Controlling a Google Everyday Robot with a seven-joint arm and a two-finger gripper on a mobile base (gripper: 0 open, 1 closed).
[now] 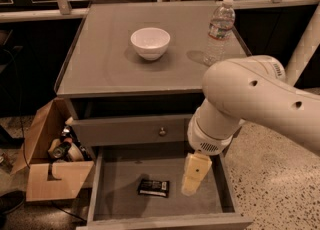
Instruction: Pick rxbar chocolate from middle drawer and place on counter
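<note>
The rxbar chocolate (153,188) lies flat in its black wrapper on the grey floor of the open middle drawer (120,179), near the centre front. My gripper (193,180) hangs from the pale arm inside the drawer, just right of the bar and a little above the floor, not touching it. The counter (105,64) is the grey cabinet top above.
A white bowl (150,43) stands on the counter at the centre back and a plastic water bottle (219,30) at the right. A closed drawer front with a round knob (162,131) sits above the open drawer. An open cardboard box (50,164) with clutter stands on the floor at the left.
</note>
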